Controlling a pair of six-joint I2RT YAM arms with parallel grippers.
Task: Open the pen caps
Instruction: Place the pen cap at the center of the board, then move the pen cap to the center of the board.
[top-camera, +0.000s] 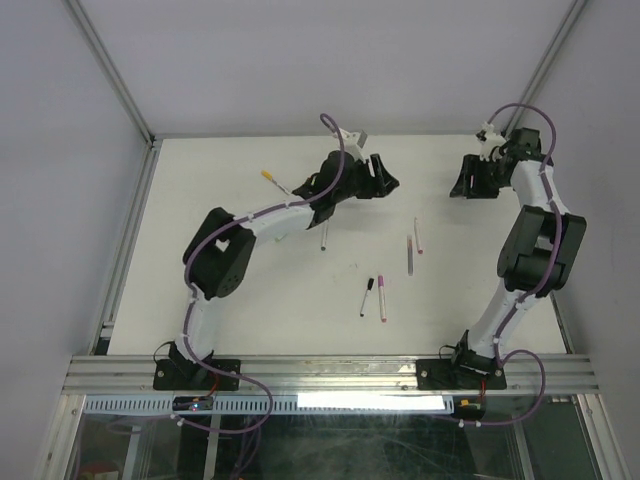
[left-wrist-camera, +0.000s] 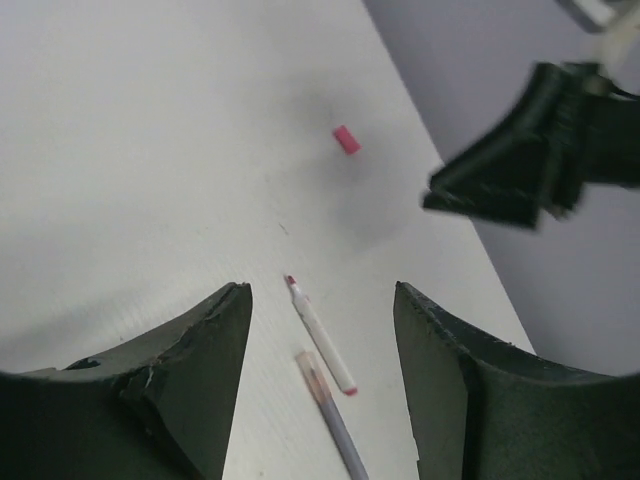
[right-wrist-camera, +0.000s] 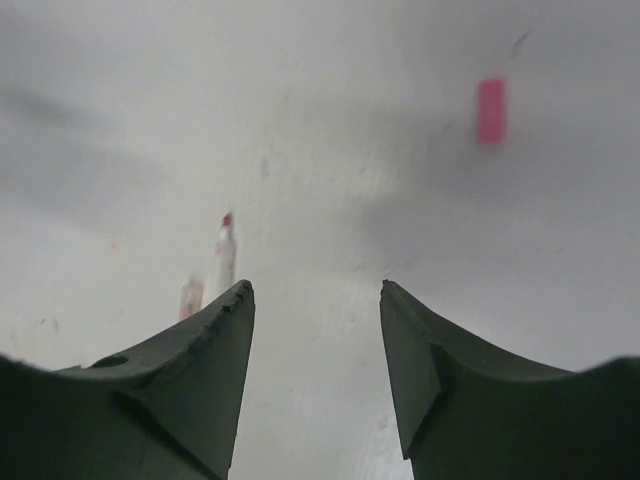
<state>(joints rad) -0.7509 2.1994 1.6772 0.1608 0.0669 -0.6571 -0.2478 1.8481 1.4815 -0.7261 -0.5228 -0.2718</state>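
A loose pink pen cap (left-wrist-camera: 346, 140) lies on the white table under my right gripper; it also shows in the right wrist view (right-wrist-camera: 490, 110). A white pen with a bare red tip (left-wrist-camera: 320, 335) and a grey pen with a clear cap (left-wrist-camera: 332, 418) lie side by side; both show in the top view (top-camera: 418, 235) (top-camera: 410, 255). My left gripper (left-wrist-camera: 320, 290) is open and empty above them. My right gripper (right-wrist-camera: 315, 288) is open and empty, facing the left one (top-camera: 388, 183). A yellow pen (top-camera: 272, 180), a black pen (top-camera: 367, 296) and a purple pen (top-camera: 381, 298) lie apart.
Another pen (top-camera: 324, 238) pokes out from under my left arm. The right gripper (left-wrist-camera: 520, 170) shows in the left wrist view at the table's right edge. Grey walls and a metal frame (top-camera: 130, 240) close the table in.
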